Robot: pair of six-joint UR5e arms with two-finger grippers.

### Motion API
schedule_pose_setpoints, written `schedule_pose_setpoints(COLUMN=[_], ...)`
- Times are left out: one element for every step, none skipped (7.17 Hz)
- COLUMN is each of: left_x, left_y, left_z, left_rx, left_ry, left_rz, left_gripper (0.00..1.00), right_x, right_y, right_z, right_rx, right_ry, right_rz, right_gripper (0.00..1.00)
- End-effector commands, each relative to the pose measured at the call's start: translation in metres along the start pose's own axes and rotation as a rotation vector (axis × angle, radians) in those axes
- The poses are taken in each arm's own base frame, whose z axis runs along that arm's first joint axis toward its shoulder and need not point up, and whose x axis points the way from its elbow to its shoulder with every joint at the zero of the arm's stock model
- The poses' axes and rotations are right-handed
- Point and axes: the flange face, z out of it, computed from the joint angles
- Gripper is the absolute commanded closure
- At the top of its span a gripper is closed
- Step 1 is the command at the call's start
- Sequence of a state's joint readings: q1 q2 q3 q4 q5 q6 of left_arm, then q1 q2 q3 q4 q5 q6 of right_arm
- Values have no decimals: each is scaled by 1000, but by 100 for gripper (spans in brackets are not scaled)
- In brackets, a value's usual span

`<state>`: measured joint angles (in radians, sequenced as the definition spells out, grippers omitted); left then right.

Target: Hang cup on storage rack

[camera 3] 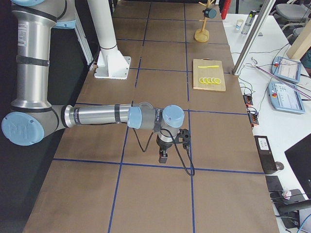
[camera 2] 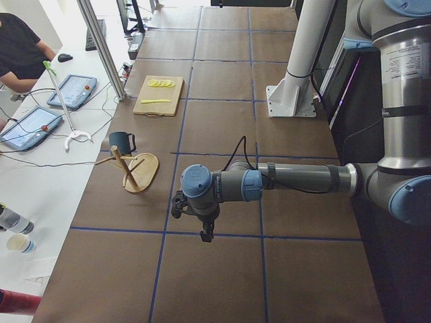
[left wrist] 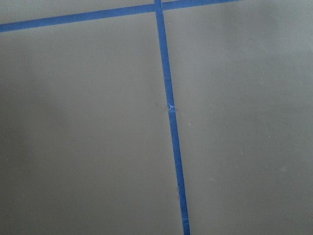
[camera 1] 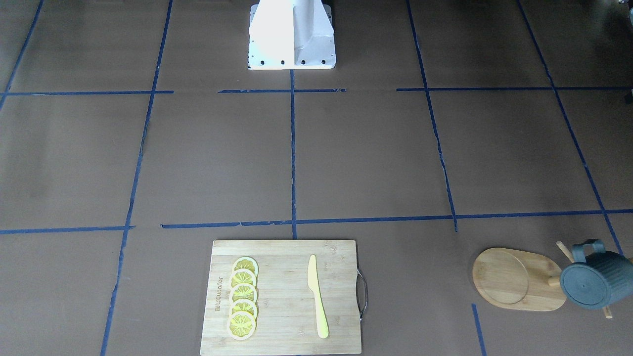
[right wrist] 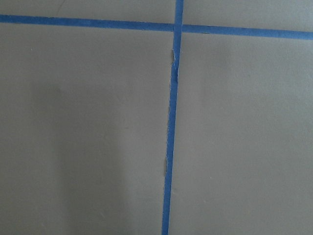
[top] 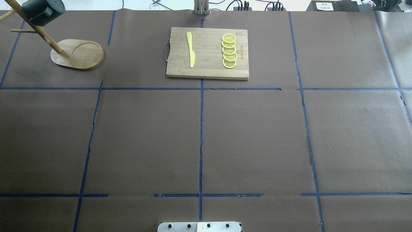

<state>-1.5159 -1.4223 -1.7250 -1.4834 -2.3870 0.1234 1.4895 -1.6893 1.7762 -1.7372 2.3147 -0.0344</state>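
Note:
The dark grey-blue cup (top: 43,11) hangs by its handle on an upper peg of the wooden storage rack (top: 79,54) at the table's far left corner. The front-facing view shows the cup's underside (camera 1: 596,282) beside the rack's oval base (camera 1: 514,279). The cup (camera 2: 122,141) and rack (camera 2: 141,171) also show in the exterior left view. My left gripper (camera 2: 204,232) hangs over bare table, well away from the rack. My right gripper (camera 3: 163,156) hangs over the table's other end. Both show only in side views, so I cannot tell whether they are open or shut.
A bamboo cutting board (top: 207,69) with several lemon slices (top: 229,51) and a yellow knife (top: 190,48) lies at the far middle. Blue tape lines (top: 201,138) cross the brown table. The white robot base (camera 1: 292,37) stands at the near edge.

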Motion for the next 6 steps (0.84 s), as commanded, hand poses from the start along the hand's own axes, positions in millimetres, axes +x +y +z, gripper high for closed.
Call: schedule_pose_setpoints(left_x=[8, 10, 7, 5, 5, 6], left_y=[-16, -19, -21, -20, -20, -20], left_z=[-10, -11, -8, -7, -7, -8], left_rx=[22, 24, 20, 16, 16, 17], left_ry=[-6, -7, -5, -5, -8, -8], left_rz=[-15, -11, -14, -15, -10, -7], left_gripper=[0, 0, 0, 0, 0, 0], right_x=[3, -1, -2, -4, -2, -4], right_y=[0, 0, -1, -5, -6, -6], right_z=[4, -1, -2, -5, -3, -4], right_rx=[-6, 3, 5, 12, 8, 11], right_ry=[1, -2, -1, 0, 2, 0], right_rz=[8, 4, 2, -1, 1, -2], right_gripper=[0, 0, 0, 0, 0, 0])
